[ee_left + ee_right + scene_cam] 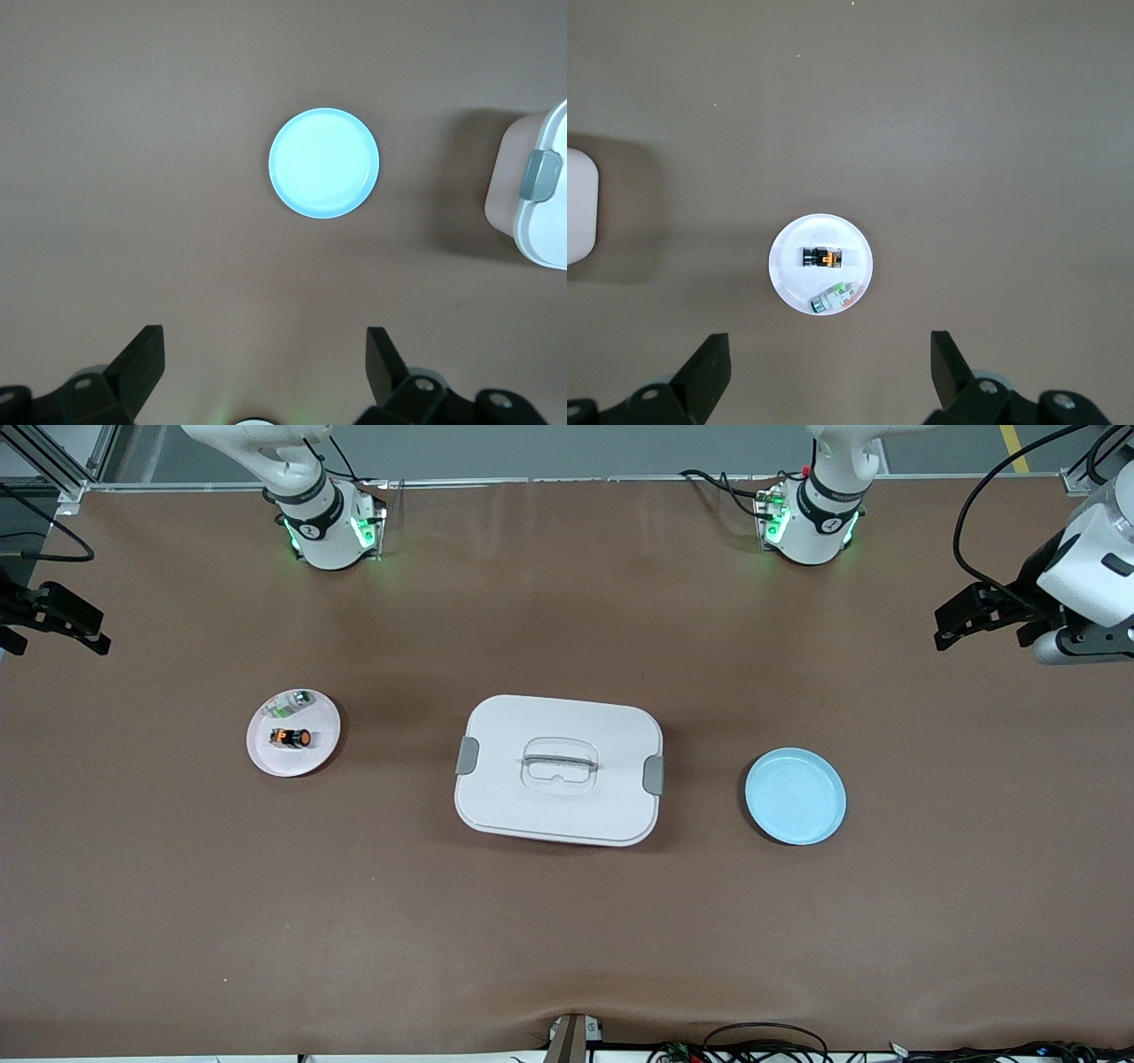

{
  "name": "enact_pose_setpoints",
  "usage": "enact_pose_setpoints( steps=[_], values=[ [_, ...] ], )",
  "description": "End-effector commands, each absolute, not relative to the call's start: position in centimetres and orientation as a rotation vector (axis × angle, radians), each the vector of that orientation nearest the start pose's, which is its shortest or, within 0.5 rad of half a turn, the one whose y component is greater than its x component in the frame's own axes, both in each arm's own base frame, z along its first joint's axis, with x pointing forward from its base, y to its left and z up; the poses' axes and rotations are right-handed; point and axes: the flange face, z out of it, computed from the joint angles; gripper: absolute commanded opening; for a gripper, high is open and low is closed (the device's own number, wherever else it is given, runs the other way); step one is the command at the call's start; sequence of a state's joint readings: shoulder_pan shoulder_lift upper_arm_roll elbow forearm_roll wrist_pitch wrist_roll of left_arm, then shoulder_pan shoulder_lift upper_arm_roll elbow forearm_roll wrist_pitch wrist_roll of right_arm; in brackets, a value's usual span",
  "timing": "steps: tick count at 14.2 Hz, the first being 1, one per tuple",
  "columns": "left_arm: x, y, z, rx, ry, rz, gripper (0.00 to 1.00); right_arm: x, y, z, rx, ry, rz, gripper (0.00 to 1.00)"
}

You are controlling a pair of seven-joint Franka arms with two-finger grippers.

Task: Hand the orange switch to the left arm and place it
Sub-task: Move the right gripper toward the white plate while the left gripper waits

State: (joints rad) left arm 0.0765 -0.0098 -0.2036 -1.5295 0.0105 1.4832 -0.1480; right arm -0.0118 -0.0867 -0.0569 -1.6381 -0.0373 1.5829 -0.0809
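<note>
The orange switch lies on its side on a small pink plate toward the right arm's end of the table. It also shows in the right wrist view on that plate. My right gripper is open and empty, high over the table's edge at that end. The white box stands shut at mid table, and its corner shows in the left wrist view. My left gripper is open and empty, high over the left arm's end of the table.
A small green-and-white part lies on the pink plate beside the switch. An empty blue plate sits between the box and the left arm's end, also in the left wrist view. Brown table surface surrounds them.
</note>
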Motion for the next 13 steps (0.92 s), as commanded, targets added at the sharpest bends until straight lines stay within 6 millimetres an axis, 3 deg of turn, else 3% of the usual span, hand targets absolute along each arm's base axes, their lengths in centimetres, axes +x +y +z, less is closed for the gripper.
enact_pose_setpoints(
  steps=[1, 8, 10, 13],
  values=[
    [53.8, -7.1, 65.2, -3.128, -0.006, 0.041, 1.00, 53.1, -3.9, 64.1, -3.164, -0.016, -0.017, 1.00],
    [54.9, -6.8, 65.1, -3.136, -0.011, 0.037, 1.00, 53.2, -3.7, 62.4, -3.161, -0.011, 0.082, 1.00],
    [54.9, -6.9, 65.0, -3.136, -0.020, 0.039, 1.00, 53.9, -3.4, 60.7, -3.156, -0.036, 0.138, 1.00],
    [54.9, -7.0, 65.0, -3.136, -0.023, 0.039, 1.00, 53.7, -3.2, 55.4, -3.145, -0.037, 0.219, 1.00]
  ],
)
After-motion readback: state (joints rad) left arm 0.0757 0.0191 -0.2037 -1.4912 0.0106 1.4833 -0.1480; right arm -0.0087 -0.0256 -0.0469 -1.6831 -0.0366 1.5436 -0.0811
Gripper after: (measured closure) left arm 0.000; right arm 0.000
